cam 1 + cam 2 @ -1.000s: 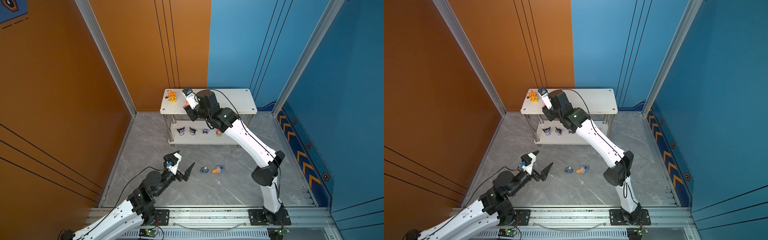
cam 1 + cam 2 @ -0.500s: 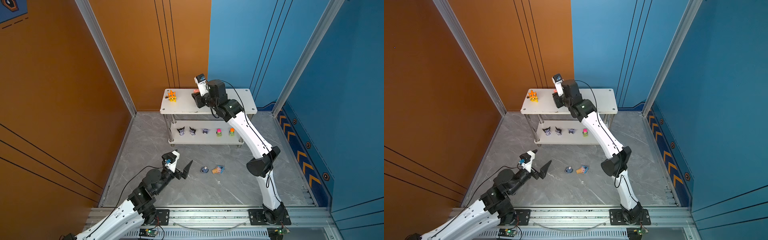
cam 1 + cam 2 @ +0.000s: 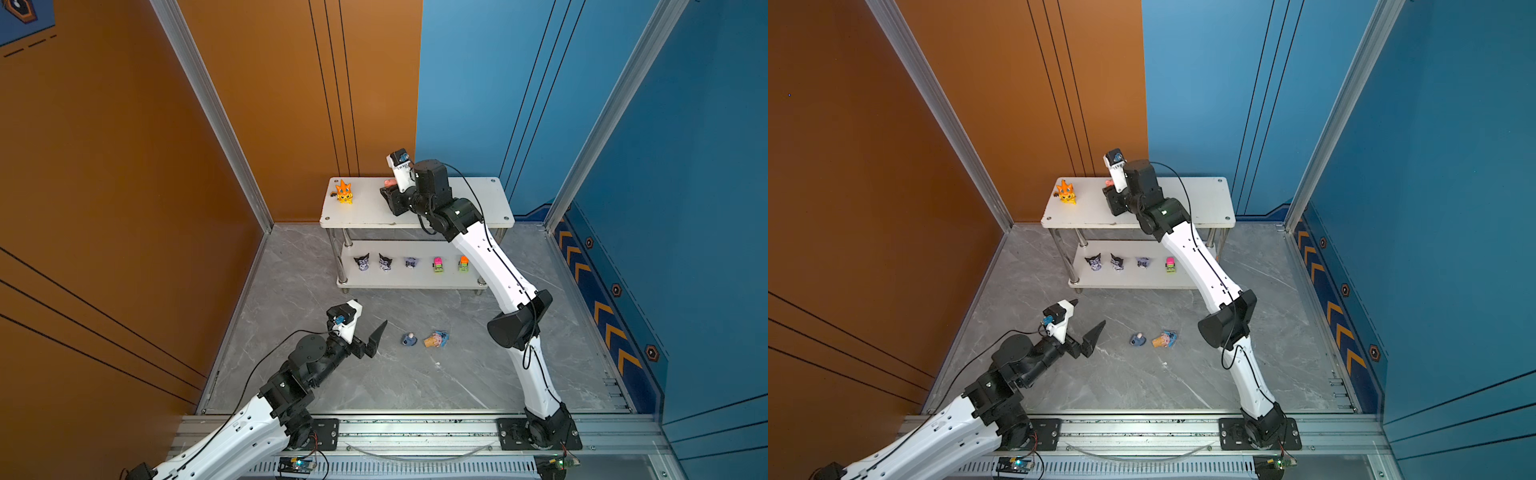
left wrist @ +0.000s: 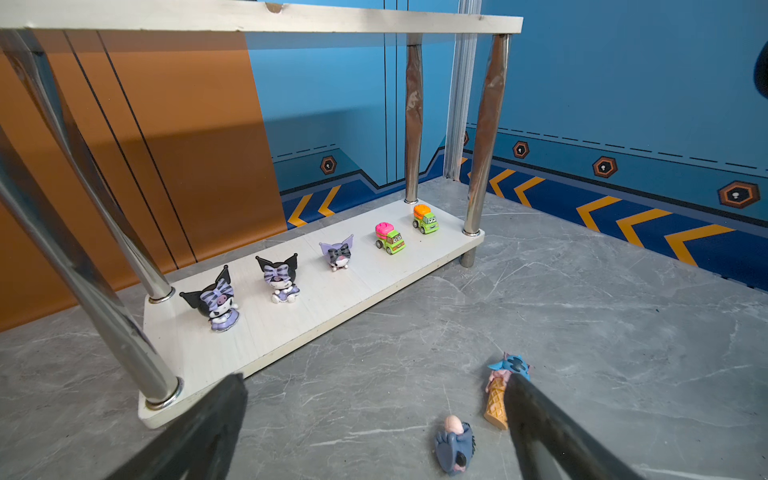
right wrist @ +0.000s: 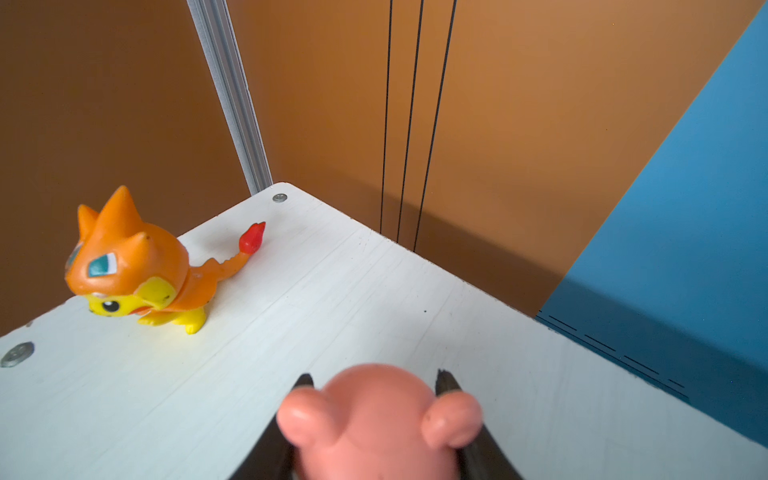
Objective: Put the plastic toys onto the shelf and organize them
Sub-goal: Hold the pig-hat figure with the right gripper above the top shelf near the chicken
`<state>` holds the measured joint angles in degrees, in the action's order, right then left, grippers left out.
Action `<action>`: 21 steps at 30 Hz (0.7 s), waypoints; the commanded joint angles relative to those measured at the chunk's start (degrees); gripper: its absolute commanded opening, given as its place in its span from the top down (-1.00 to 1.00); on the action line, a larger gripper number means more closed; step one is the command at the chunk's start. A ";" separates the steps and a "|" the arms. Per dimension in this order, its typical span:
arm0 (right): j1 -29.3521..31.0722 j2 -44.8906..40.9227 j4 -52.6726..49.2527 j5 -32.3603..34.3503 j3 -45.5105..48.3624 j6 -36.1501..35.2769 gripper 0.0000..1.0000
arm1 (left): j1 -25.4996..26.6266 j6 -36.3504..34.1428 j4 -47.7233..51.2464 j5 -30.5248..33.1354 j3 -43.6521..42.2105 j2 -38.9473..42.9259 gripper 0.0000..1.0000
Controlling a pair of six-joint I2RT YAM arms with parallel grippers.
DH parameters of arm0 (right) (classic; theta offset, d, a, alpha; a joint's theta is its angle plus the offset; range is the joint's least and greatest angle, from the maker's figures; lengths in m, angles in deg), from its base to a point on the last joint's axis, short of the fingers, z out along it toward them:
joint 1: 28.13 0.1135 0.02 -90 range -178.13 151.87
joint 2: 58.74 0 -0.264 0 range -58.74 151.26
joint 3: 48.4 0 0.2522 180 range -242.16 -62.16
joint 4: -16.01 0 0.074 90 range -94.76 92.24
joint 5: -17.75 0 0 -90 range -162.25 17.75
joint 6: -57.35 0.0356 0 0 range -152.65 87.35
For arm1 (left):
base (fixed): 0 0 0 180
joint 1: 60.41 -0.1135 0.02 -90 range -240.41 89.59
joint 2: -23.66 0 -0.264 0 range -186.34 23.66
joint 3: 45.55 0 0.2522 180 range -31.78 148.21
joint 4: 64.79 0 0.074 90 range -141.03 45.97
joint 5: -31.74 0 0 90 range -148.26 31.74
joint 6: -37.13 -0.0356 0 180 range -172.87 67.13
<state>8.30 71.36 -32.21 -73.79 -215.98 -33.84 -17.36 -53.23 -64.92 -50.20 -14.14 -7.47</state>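
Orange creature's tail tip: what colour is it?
Red tail tip, clearest in the right wrist view.

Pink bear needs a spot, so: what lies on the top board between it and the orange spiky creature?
Nothing: the right wrist view shows bare top board between pink bear and orange spiky creature.

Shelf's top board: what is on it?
The orange spiky creature stands near its left end in a top view. The right gripper holds the pink bear over the top board; whether the bear touches it is hidden. The arm covers the board's middle.
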 commanded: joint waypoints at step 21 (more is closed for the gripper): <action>0.45 2.15 0.09 -0.58 -2.42 -0.10 0.51 | -0.94 0.46 -2.29 -2.08 0.63 -1.28 -0.96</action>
<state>8.30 72.37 -32.21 -73.76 -216.61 -33.88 -17.69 -53.23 -65.03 -51.03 -14.14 -8.72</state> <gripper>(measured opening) 0.442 0.979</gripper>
